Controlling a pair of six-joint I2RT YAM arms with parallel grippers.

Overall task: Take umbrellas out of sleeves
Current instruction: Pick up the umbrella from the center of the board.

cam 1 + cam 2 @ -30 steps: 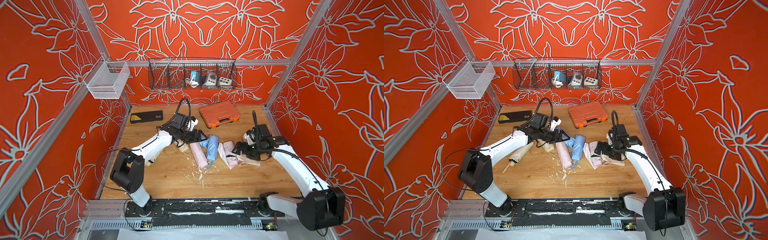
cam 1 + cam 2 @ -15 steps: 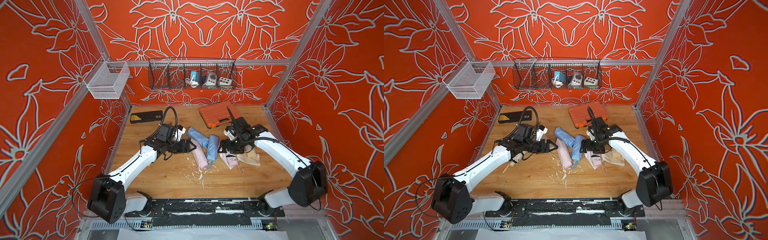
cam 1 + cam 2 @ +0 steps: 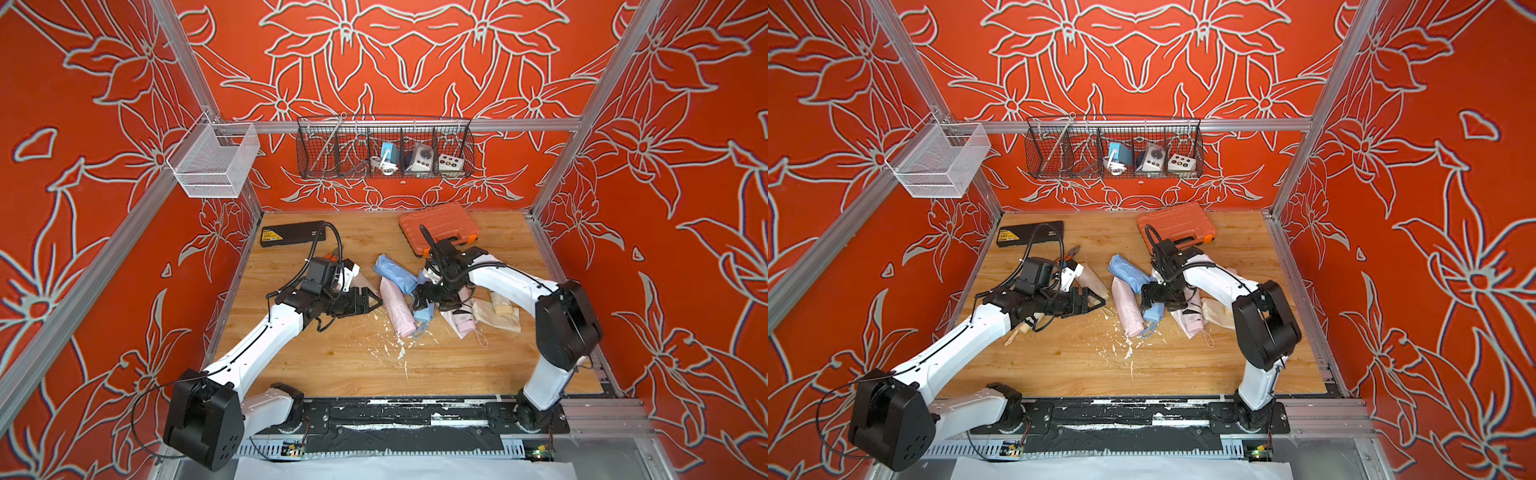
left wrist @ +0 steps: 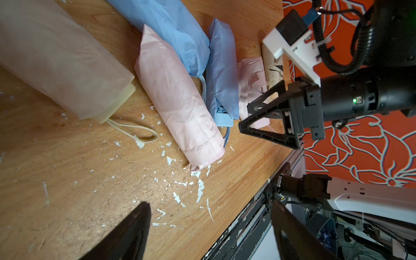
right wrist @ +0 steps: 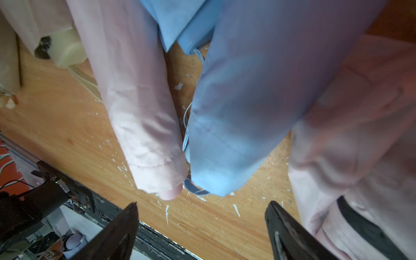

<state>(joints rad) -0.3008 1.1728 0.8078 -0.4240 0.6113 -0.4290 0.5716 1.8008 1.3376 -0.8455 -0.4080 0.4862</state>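
In both top views you looked to be lining up the next pull. The pink sleeved umbrella [image 3: 397, 307] and the light blue sleeved umbrella [image 3: 424, 313] lay side by side near the middle of the desk [image 3: 353, 365], their open ends toward the near edge. A bare pink umbrella [image 3: 463, 326] lay beside them toward the right edge. Your left arm [image 3: 266, 332] hung just beside the pink one and your right arm [image 3: 511, 286] over the blue one. In the left wrist view your left jaws stood wide apart above bare desk, holding and touching nothing. In the right wrist view your right jaws were equally wide and empty, poised above the near ends of both sleeves, where the blue handle tip [image 5: 195, 190] peeped out. Next, I judge, you needed one pair of jaws closed on the blue sleeve's fabric and the other on that handle end, then a straight pull apart.
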